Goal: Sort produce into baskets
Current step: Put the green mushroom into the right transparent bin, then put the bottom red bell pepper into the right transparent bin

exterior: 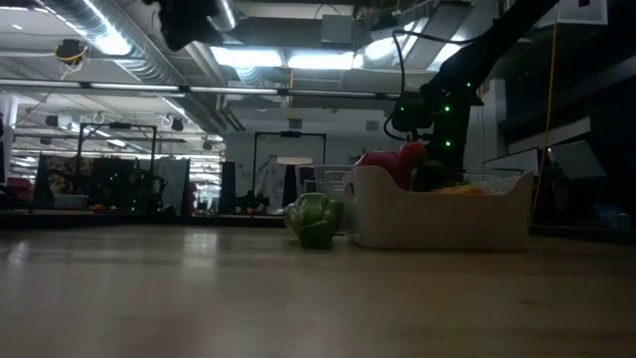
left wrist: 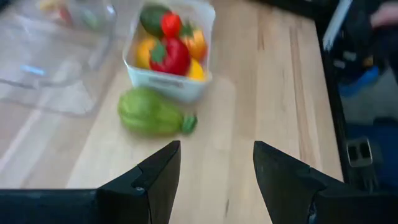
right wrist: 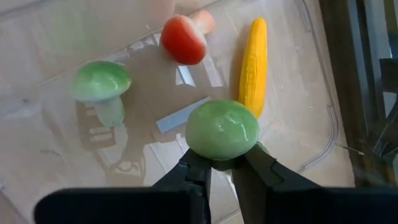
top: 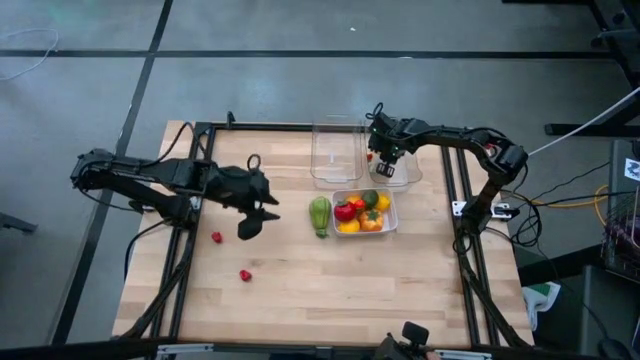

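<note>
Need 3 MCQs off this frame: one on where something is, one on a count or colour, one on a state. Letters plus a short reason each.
1. Where does the big green ribbed vegetable lie?
A. inside a clear tub
B. on the table beside the whitish tub
C. in the left gripper

2. How many small red pieces lie loose on the table near the left arm?
A. none
B. two
C. five

3. What is the right gripper doing?
A. open and empty
B. shut on a green mushroom-like piece
C. shut on a yellow piece

Answers:
1 B: the high view shows it on the wood, just outside the tub's left wall.
2 B: the high view shows one and another nearer the table's front.
3 B: the right wrist view shows the jaws pinched under the green cap, over a clear tub.
</note>
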`<state>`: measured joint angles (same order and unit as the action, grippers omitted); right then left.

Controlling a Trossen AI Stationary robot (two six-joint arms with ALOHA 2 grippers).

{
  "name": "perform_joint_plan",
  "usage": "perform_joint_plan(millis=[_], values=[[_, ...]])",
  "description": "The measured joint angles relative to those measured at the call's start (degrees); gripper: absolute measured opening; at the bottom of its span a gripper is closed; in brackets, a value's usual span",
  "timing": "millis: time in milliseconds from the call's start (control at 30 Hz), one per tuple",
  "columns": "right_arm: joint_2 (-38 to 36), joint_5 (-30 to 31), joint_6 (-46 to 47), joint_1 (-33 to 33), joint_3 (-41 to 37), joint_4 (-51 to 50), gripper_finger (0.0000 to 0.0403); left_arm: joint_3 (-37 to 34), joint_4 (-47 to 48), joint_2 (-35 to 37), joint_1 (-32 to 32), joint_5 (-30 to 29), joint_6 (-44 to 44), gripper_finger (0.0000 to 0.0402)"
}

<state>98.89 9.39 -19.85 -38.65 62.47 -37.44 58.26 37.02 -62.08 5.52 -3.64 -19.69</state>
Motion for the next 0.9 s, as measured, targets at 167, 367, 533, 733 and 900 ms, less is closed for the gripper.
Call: perform_joint_plan(millis=[167, 367, 533, 733, 900], values=[[0.0, 0.0, 0.0, 0.0, 0.0, -0.1, 0.0095, 0.0, 4.6, -1.3, 5.3, 0.0, 0.2, 0.0198], [0.0, 0.0, 1.6, 0.0, 0.0, -0.1, 0.0148, 0.0, 8.8, -5.5, 12.2, 0.0, 0.4, 0.0198], [0.0, 0.0, 1.6, 0.0, 0.0, -0.1, 0.0161, 0.0, 11.3, -9.8, 17.2, 0.0, 0.4, 0.0198], [0.0, 0.0, 1.7, 0.0, 0.0, 0.0, 0.0161, 0.0, 12.4, -16.0, 22.1, 1.0, 2.2, 0.0198], [0.0, 0.0, 1.7, 0.0, 0.0, 0.0, 0.0160, 0.0, 12.4, -22.0, 25.1, 3.1, 4.9, 0.0198]])
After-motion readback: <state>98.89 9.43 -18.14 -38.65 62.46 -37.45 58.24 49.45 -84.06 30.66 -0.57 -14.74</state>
